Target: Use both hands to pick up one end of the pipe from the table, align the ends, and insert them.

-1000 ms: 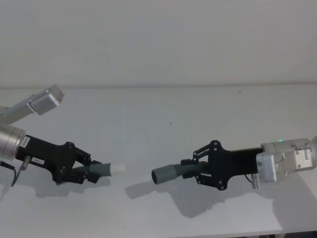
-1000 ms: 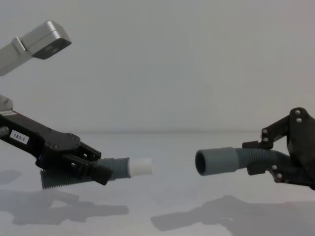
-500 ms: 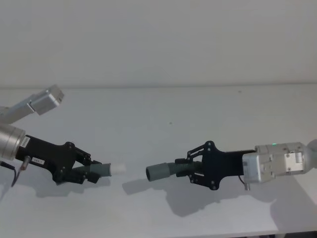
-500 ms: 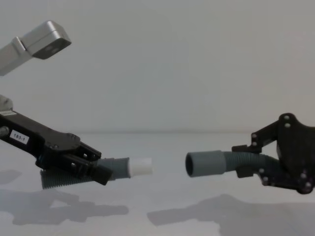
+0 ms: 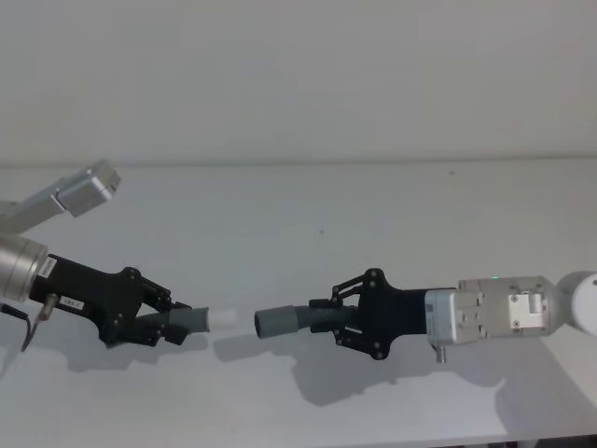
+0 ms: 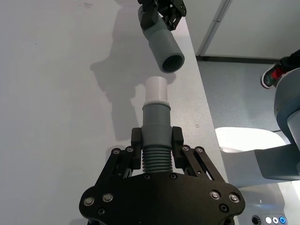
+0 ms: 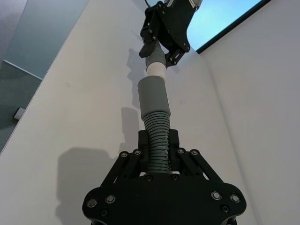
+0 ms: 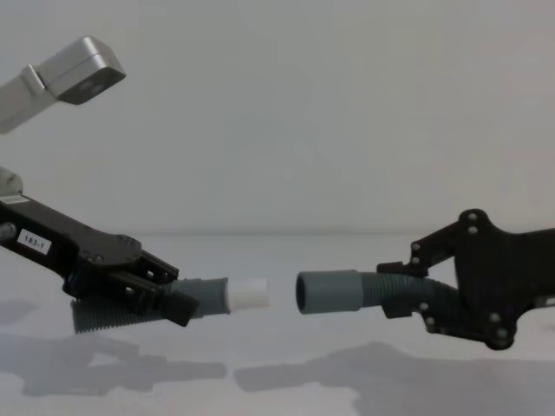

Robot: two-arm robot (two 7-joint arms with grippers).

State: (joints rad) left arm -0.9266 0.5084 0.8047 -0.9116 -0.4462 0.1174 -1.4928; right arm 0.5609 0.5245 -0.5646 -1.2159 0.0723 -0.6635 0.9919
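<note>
The left gripper [image 5: 160, 324] sits at about 8 o'clock in the head view, low over the white surface [image 5: 308, 205]. Its two black fingers [image 6: 137, 143] are closed tight on the ribbed part of the left pipe piece [image 5: 187, 322]. The white tube tip [image 5: 220, 319] sticks out past the fingers and points toward 3 o'clock, at the other arm.

The right gripper [image 5: 328, 315] reaches in from about 4 o'clock. Its fingers [image 7: 143, 142] are squeezed shut on the ribs of the right pipe piece [image 5: 300, 319]. The wide grey cuff [image 5: 276, 323] at the front of that piece faces 9 o'clock, straight at the white tip.

The two ends are near each other but not touching — a small gap of white surface shows between them in the head view. In the chest view the white tube tip [image 8: 248, 295] and the grey cuff [image 8: 328, 292] sit at almost the same height, with the cuff's dark round mouth turned to the tip. In the left wrist view the cuff [image 6: 165, 47] looks set a little to one side of the tip [image 6: 156, 91], so they are not quite in line there.

Both pipe pieces are held up off the surface — their dark shadows lie below them on the white
</note>
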